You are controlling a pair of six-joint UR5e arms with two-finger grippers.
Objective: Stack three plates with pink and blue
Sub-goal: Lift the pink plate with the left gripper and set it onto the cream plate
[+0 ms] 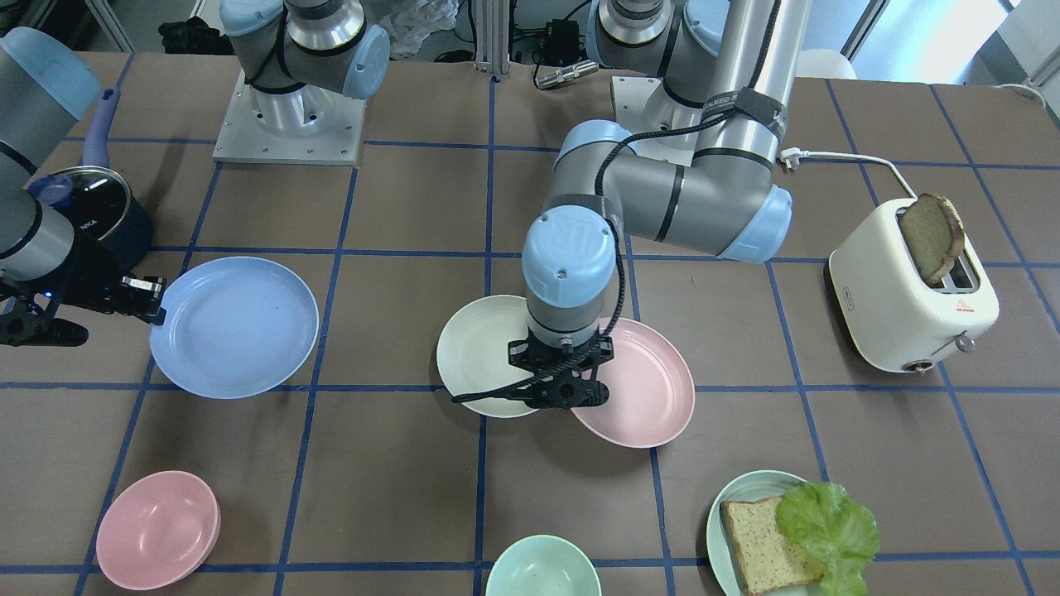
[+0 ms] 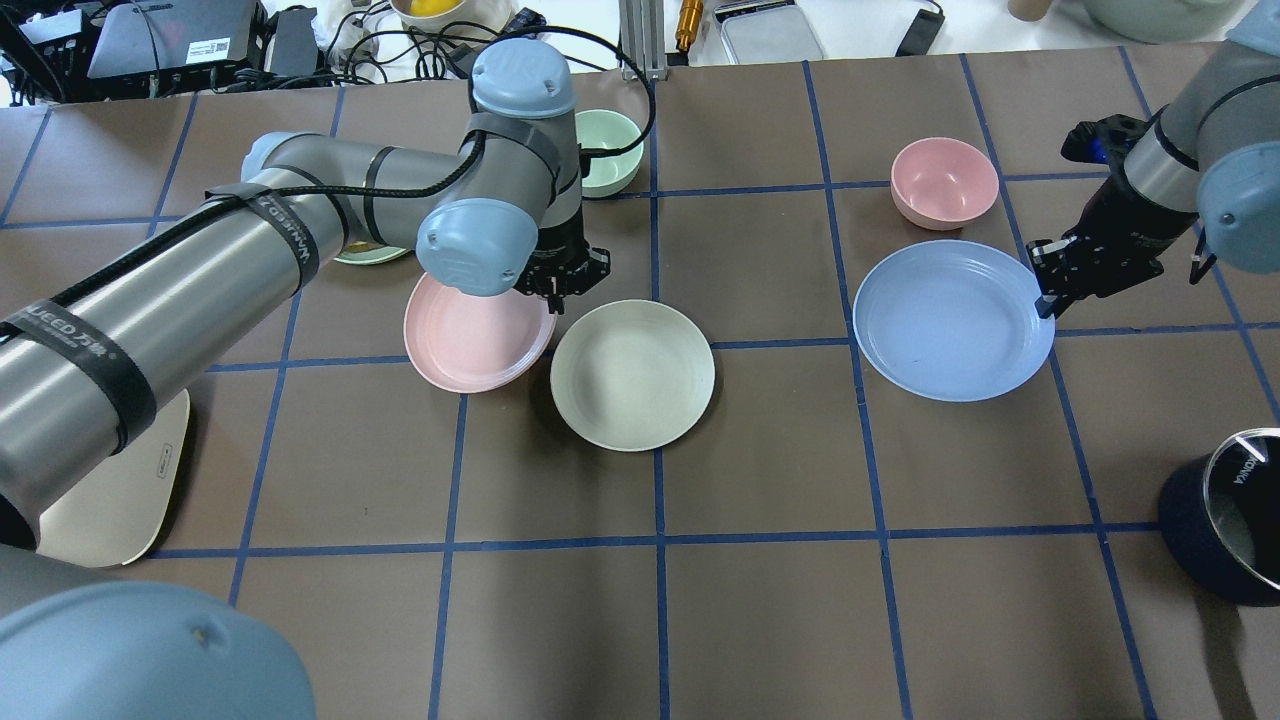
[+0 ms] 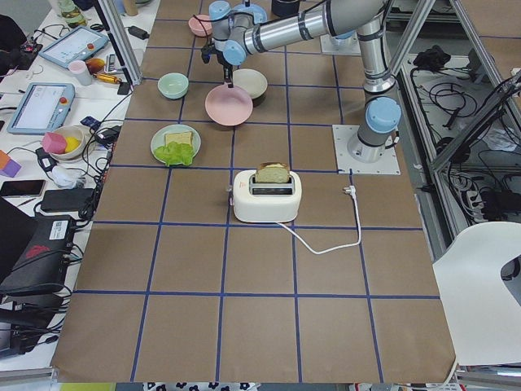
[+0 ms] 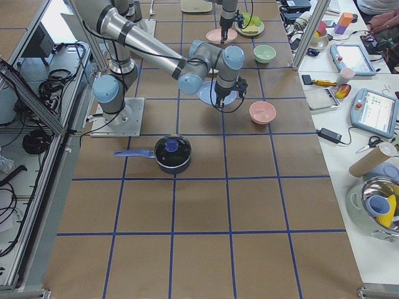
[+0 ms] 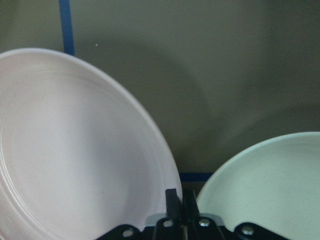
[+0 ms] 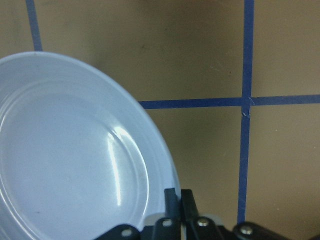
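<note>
Left gripper [image 5: 179, 200]: I read both fingers pinched tight on the rim of the pink plate [image 2: 470, 335], with almost no gap between them. The plate is near the table's middle, on the robot's left half. It is tilted, its gripped edge raised and a shadow under it.

The cream plate [image 2: 632, 375] lies flat just beside it. The rims are very close; I cannot tell whether they touch.

Right gripper [image 6: 177, 200]: fingers closed the same way on the rim of the blue plate [image 2: 950, 320], at the edge toward the robot's right. This plate is on the right half, well apart from the other two. I cannot tell whether it is off the table.

Nothing is stacked yet.

Around them:
- A pink bowl [image 2: 944, 180] is just beyond the blue plate.
- A mint bowl [image 2: 608, 150] is past the left wrist.
- A dark pot [image 1: 99, 211] stands on the right side.
- A toaster [image 1: 911, 306] with a bread slice stands far left.
- A green plate [image 1: 745, 488] carries bread and lettuce.
</note>
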